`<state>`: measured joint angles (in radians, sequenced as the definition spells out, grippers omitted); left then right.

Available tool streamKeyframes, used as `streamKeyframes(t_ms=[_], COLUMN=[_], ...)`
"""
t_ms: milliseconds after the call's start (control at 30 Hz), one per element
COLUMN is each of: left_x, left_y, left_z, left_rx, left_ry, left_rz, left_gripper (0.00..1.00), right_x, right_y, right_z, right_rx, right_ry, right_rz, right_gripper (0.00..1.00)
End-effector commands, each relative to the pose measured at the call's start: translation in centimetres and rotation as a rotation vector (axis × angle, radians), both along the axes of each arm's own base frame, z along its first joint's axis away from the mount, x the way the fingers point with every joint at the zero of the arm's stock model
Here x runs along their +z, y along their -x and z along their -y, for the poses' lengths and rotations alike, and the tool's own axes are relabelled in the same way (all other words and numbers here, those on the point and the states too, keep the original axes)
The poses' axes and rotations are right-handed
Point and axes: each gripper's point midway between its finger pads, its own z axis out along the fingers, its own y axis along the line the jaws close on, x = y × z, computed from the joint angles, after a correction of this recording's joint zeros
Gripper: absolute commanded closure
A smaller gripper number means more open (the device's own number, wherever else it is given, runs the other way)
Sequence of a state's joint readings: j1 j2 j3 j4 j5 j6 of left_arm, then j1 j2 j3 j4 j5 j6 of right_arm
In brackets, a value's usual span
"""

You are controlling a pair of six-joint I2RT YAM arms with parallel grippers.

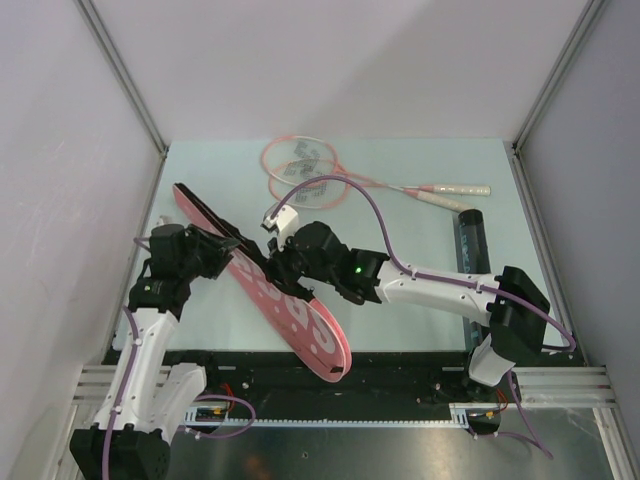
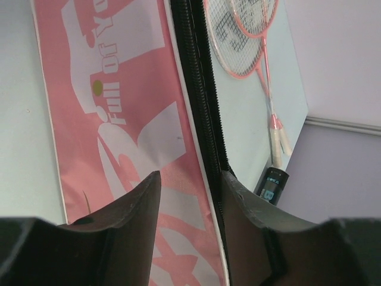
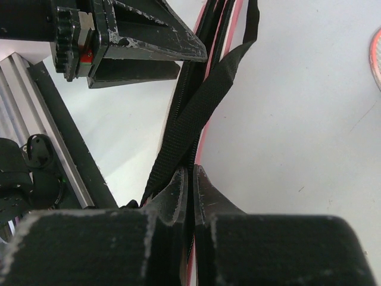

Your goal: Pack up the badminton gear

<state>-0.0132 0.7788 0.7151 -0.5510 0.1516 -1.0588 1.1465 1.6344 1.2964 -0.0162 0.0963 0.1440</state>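
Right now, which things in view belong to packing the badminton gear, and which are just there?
Job: pink bag, two rackets, dark tube. No shuttlecocks show.
Just there: table, aluminium rail.

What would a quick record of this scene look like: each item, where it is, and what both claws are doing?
Pink racket-shaped fabric bag: stood on edge, slanting, near side
Left gripper: jaws apart, straddling the bag's black zipper edge
Right gripper: shut on the bag's black zipper edge
Two pink-framed rackets: lying overlapped at the far end
Dark cylindrical tube: lying at the right side
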Motion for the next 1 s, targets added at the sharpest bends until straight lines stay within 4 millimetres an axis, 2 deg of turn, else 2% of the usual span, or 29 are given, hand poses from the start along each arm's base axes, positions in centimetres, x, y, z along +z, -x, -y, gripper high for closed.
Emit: streamKeyframes(t_ms=[0,67,167,200,233,267,300,333,367,400,533,633,667,733,767,800,833,867,967], left_x=[0.0,-0.3,0.4,0.7,0.9,1.2,2.0,2.4,2.7,3.0,2.6,2.0,1.9,1.8,1.9,2.1,2.2,2.3,2.6], left_y=[0.1,-0.1,-0.3,-0.5,-0.6,-0.6,-0.8,-0.9,-0.9,-0.9,-0.9,-0.9,-0.9,-0.9,-0.8,-0.9,-0.9,-1.0,-0.9], left_z=[-0.5,-0.4,-0.5,-0.9,-1.2,-1.4,-1.6,-2.1,-2.2,-2.4,-2.1,-1.8,-1.8,-1.8,-1.9,-1.9,-1.9,-1.9,-1.8], left_rx=[0.035,0.031,0.007,0.010,0.010,0.007,0.000,-0.011,-0.016,-0.017,-0.010,-0.020,-0.021,-0.018,-0.016,-0.014,-0.012,-0.012,-0.017], left_ry=[0.002,0.006,-0.023,-0.063,-0.085,-0.110,-0.137,-0.191,-0.208,-0.221,-0.208,-0.203,-0.203,-0.205,-0.208,-0.209,-0.210,-0.210,-0.207], left_rz=[0.000,-0.012,0.007,0.025,0.034,0.048,0.071,0.088,0.096,0.103,0.090,0.071,0.070,0.068,0.069,0.077,0.078,0.081,0.088], left_gripper=[0.52,0.52,0.76,0.94,1.00,1.00,1.00,1.00,1.00,1.00,1.00,1.00,1.00,1.00,1.00,1.00,1.00,1.00,1.00], right_x=[4.4,4.6,4.4,4.0,3.9,3.9,2.5,3.3,3.2,2.3,5.0,6.0,5.2,5.4,3.8,4.1,3.7,2.3,1.9], right_y=[-0.3,-0.1,0.1,0.1,-0.8,-0.8,-0.7,-1.4,-1.2,-0.7,-0.5,-0.2,-0.3,-0.3,-0.7,-0.5,-1.0,-1.1,-1.7], right_z=[-0.3,-0.4,-0.5,-0.4,0.1,0.3,1.2,1.7,2.0,2.7,3.3,2.6,1.9,0.5,-0.3,-0.9,-1.1,-1.4,-1.6], right_rx=[-0.012,-0.001,0.019,0.029,0.036,0.063,0.073,0.087,0.096,0.093,0.068,0.089,0.113,0.139,0.139,0.151,0.126,0.121,0.084], right_ry=[-0.111,-0.117,-0.116,-0.112,-0.122,-0.130,-0.080,-0.100,-0.080,-0.028,-0.027,-0.040,-0.030,-0.036,0.001,0.017,0.035,0.072,0.104], right_rz=[0.080,0.085,0.068,0.045,0.003,-0.046,-0.129,-0.189,-0.210,-0.243,-0.166,-0.118,-0.130,-0.119,-0.126,-0.095,-0.081,-0.092,-0.046], right_gripper=[1.00,1.00,1.00,1.00,0.99,0.71,0.59,0.52,0.39,0.35,0.26,0.20,0.20,0.19,0.19,0.19,0.19,0.20,0.25])
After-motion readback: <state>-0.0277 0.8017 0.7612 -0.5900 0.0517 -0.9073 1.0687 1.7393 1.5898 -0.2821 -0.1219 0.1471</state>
